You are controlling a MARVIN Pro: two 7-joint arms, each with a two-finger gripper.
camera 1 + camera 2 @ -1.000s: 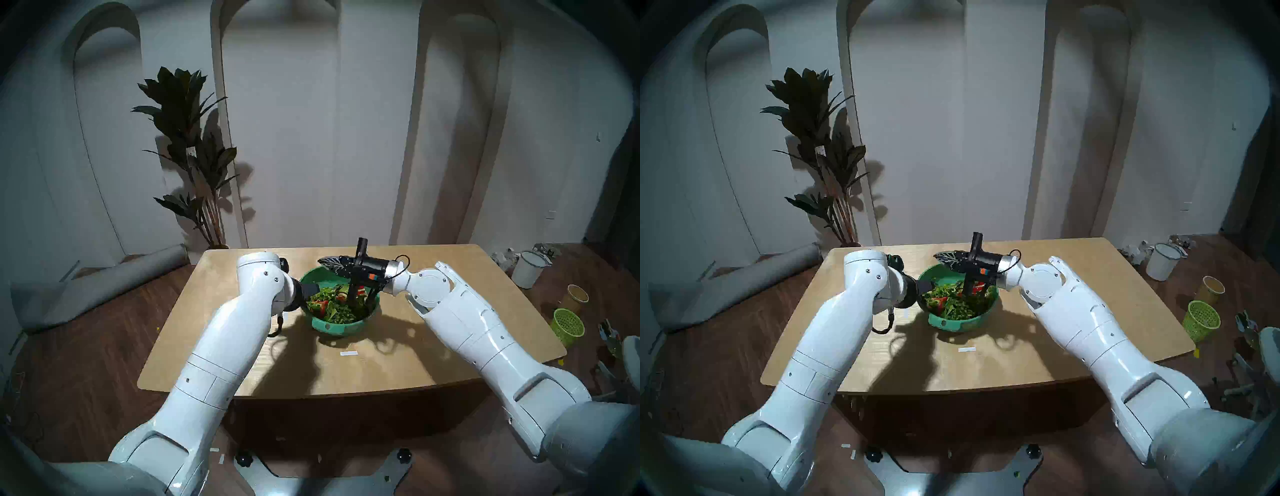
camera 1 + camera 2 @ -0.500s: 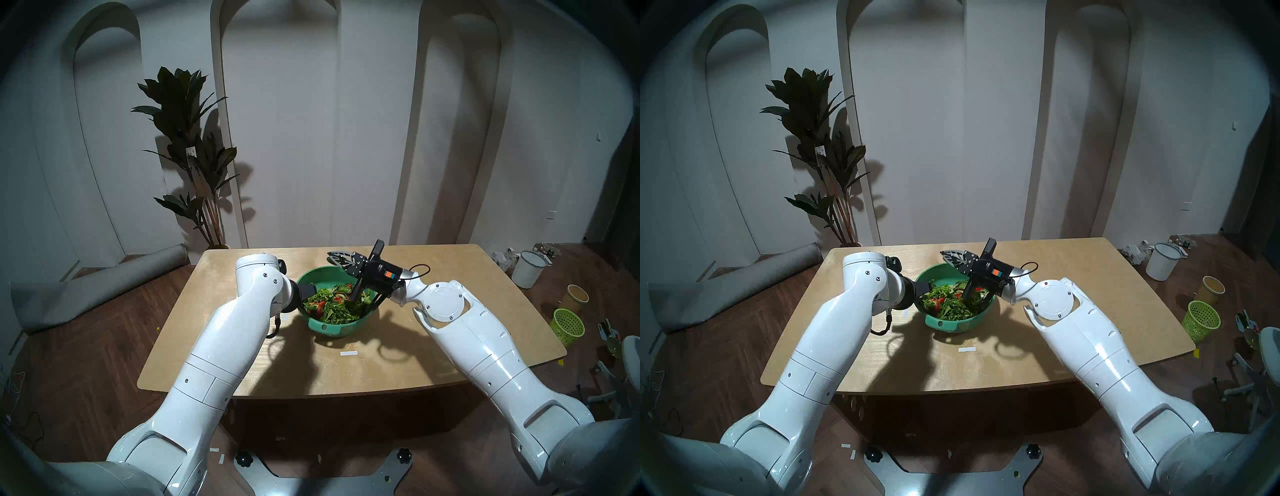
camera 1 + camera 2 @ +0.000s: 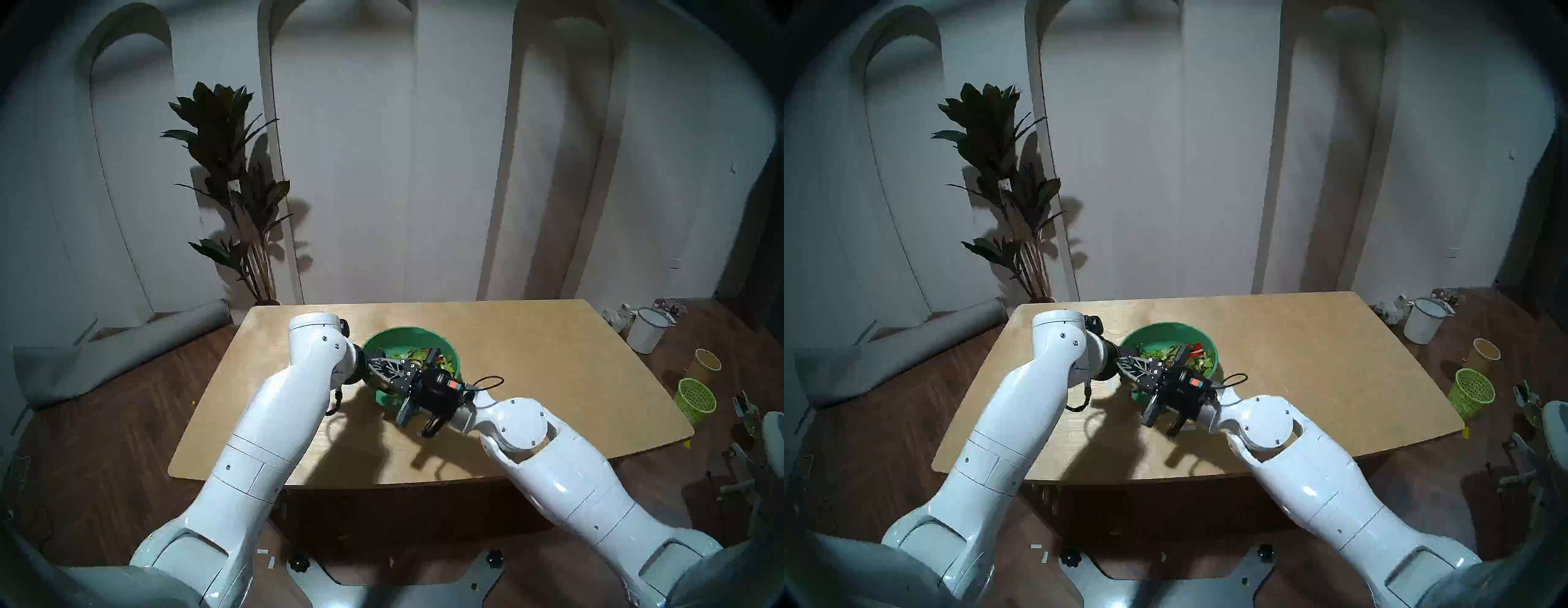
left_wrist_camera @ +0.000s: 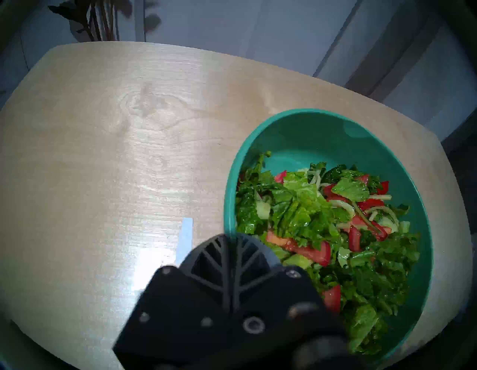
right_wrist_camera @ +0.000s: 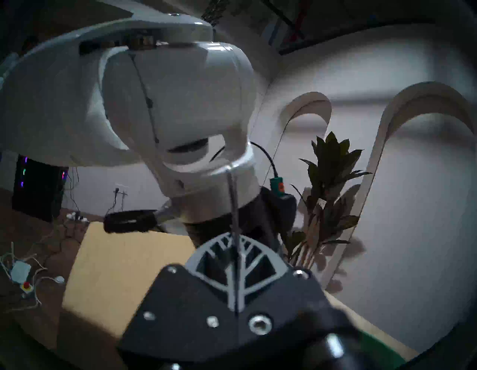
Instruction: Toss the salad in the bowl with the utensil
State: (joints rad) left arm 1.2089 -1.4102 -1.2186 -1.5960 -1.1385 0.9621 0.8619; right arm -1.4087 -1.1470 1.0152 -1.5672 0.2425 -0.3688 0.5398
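The bowl (image 3: 424,335) of salad (image 4: 322,227) sits mid-surface, nearer the far edge. The left hand (image 4: 232,248) is clamped on its rim; the right hand (image 5: 236,245) is shut over the bowl, holding nothing. Leaves look light, limp, easily spilled.

no readable text, labels or numbers anywhere in view.

bowl (image 4: 335,134): teal | salad (image 4: 322,227): green, red | table (image 4: 103,155): pale wood
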